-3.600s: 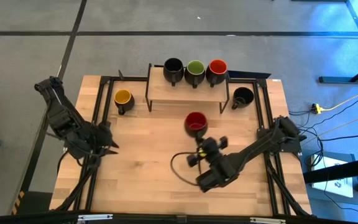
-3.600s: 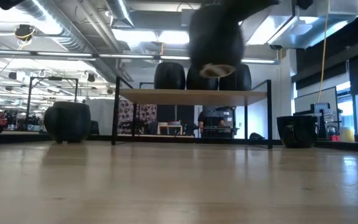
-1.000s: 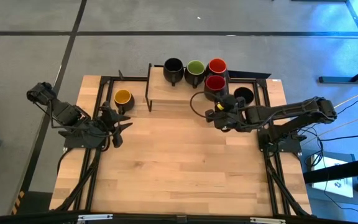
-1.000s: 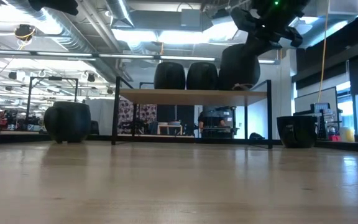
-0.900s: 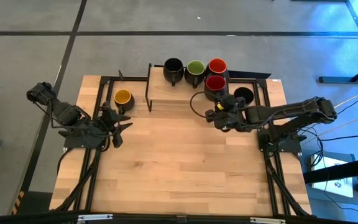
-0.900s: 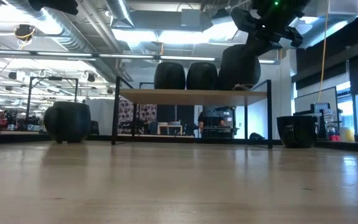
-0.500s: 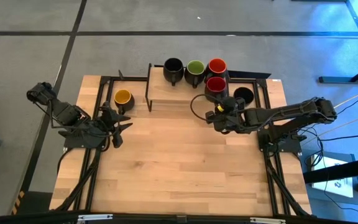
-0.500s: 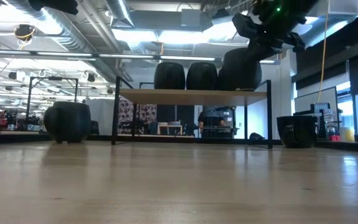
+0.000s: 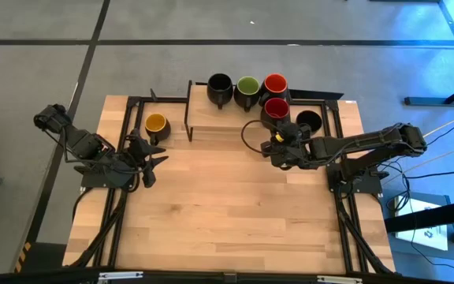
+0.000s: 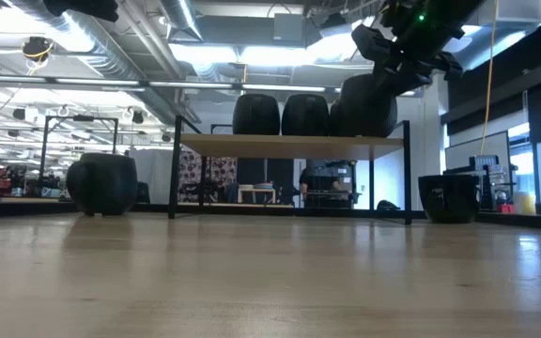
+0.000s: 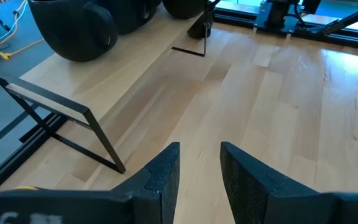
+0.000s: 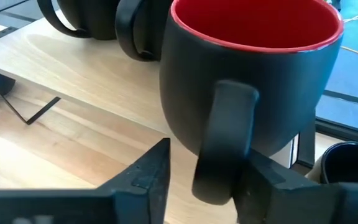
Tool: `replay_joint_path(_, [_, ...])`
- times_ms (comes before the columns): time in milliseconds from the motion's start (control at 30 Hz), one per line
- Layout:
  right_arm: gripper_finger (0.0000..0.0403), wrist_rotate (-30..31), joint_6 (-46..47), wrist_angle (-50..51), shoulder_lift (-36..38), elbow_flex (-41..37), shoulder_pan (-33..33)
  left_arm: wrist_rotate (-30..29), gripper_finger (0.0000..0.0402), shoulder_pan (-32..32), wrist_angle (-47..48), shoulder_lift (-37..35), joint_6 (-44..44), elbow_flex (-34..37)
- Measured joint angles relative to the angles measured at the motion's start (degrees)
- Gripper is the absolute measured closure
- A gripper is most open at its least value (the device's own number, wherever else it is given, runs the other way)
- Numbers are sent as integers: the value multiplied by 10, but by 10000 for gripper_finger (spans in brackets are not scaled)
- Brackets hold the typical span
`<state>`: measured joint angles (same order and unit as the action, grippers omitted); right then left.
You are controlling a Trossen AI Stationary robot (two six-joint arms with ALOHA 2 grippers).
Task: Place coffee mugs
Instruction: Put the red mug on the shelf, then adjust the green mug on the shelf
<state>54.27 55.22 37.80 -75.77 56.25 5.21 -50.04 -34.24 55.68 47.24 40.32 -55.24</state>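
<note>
Shelf point(image 9: 211, 118): low wooden riser at the worktop's far edge; three coffee mugs in a row at its back, black-lined point(image 9: 220, 88), green-lined point(image 9: 247, 89), red-lined point(image 9: 275, 87).
Mug in hand: second red-lined mug point(image 9: 274, 111) at the shelf's right front, just in front of the red one; base looks down on or just above the board, cannot tell which.
Right claw point(image 12: 201, 163): fingers straddle this mug's handle point(image 12: 224, 143); left finger shows a gap, right one seems to touch. Released or clenched: cannot tell.
Left claw point(image 11: 199, 177): fingers parted, empty, near the worktop's left edge, beside the yellow-lined mug point(image 9: 156, 125).
Remaining on worktop point(image 9: 211, 213): yellow-lined mug left of shelf, black-lined mug point(image 9: 308, 122) right of it.
Progress: three shelved, fourth nearly placed, two to go, by my reading.
</note>
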Motion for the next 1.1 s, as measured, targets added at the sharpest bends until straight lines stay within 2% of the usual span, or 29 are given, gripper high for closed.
replay_joint_path(167, [231,-1,-2,13,12,0,0,0,292,0,0,0,0,0])
replay_joint_path(267, [219,-28,-2,17,31,0,0,0,292,0,0,0,0,0])
replay_joint_path(867, [215,-157,-92,13,126,0,0,2,292,0,0,0,-2,0])
replay_joint_path(967, [215,-170,-113,-26,135,0,0,2,292,0,0,0,-4,0])
replay_joint_path(1100, [215,-180,-200,-145,134,0,0,2,292,0,0,0,-17,0])
